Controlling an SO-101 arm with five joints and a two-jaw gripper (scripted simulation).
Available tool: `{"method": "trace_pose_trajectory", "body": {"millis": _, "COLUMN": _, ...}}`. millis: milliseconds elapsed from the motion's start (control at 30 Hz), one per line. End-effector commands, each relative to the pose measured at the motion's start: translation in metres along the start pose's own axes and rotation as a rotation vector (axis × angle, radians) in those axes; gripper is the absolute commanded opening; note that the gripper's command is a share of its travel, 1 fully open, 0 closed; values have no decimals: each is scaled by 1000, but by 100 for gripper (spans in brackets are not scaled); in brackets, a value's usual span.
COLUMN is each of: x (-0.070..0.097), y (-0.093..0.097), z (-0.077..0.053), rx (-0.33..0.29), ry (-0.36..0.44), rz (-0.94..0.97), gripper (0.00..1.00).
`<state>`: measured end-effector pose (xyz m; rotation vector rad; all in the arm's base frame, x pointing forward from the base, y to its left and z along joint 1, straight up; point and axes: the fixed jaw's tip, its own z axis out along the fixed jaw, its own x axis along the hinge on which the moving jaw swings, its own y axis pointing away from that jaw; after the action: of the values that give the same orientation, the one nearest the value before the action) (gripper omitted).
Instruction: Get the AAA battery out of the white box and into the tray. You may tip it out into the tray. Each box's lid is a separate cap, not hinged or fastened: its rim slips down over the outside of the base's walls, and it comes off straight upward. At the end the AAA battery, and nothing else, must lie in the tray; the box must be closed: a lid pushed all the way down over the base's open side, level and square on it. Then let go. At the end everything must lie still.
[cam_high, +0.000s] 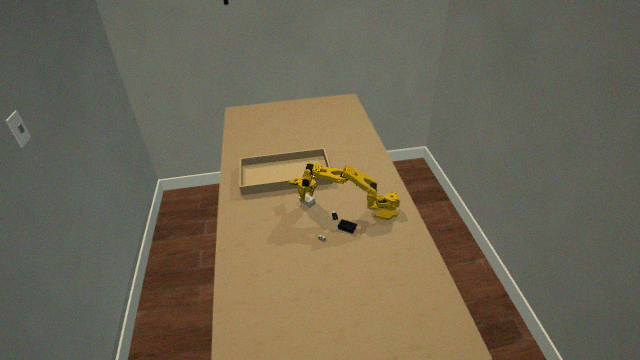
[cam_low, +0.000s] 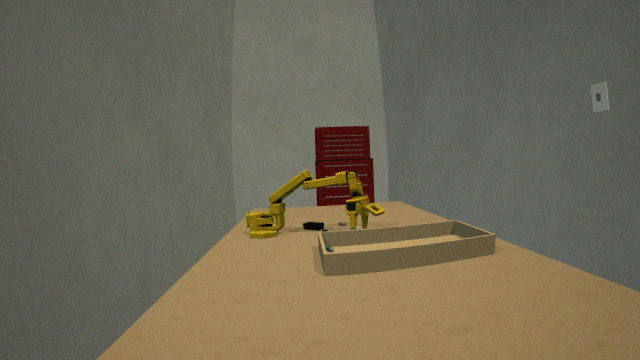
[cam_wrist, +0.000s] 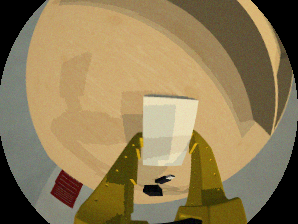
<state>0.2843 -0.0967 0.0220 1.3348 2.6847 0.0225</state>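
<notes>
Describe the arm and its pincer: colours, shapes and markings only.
The arm is bright yellow, built of blocky, angular links with black patches at the joints. It rises from a squat yellow base. The pincer is yellow as well, its two broad fingers tapering forward, with black parts between them near the wrist. No cables or lettering can be made out.

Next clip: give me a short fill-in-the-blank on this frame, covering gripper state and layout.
1. The gripper is shut on a ____ box.
2. That box sits just ____ the tray, not in it.
3. The box lying near the arm's base is ____ in color.

Missing words: white; outside; black
</notes>
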Motion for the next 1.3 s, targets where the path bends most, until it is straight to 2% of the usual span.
{"method": "trace_pose_trajectory", "body": {"millis": 0, "x": -8, "y": 8, "z": -11, "rx": -40, "ry": -57, "rz": 4, "gripper": 20}}
{"method": "trace_pose_trajectory", "body": {"millis": 333, "x": -8, "y": 8, "z": -13, "rx": -41, "ry": -59, "rz": 3, "gripper": 20}}
{"method": "trace_pose_trajectory", "body": {"millis": 667, "x": -9, "y": 9, "z": -21, "rx": -52, "ry": -76, "rz": -1, "gripper": 20}}
{"method": "trace_pose_trajectory", "body": {"millis": 1133, "x": -12, "y": 11, "z": -47, "rx": -83, "ry": -125, "rz": -12, "gripper": 20}}
{"method": "trace_pose_trajectory", "body": {"millis": 1267, "x": -12, "y": 11, "z": -50, "rx": -87, "ry": -130, "rz": -13, "gripper": 20}}
